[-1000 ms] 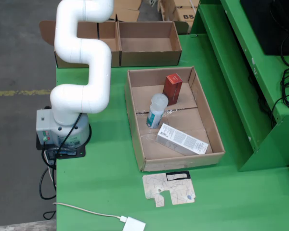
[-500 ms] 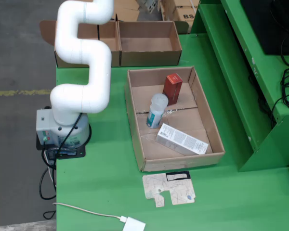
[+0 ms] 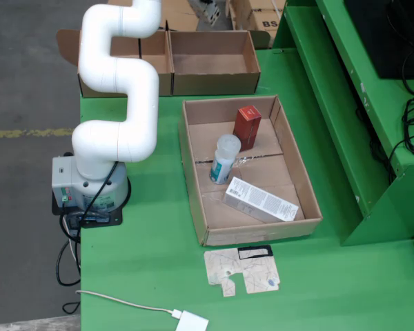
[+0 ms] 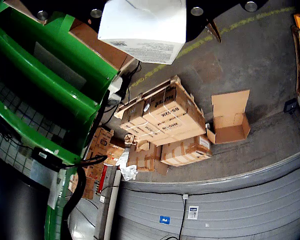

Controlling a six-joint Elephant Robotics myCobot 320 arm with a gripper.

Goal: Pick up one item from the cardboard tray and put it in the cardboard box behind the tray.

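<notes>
At the top of the wrist view our tool (image 4: 142, 15) grips a white printed carton (image 4: 142, 27); we should lower it squarely into the open brown cardboard box (image 3: 212, 63).

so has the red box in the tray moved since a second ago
No. The red box stands upright in the same spot by the cardboard tray's far wall.

arm (image 3: 121, 83) upper link edged slightly right at the far top edge of the fixed view; tray contents unmoved.
</notes>
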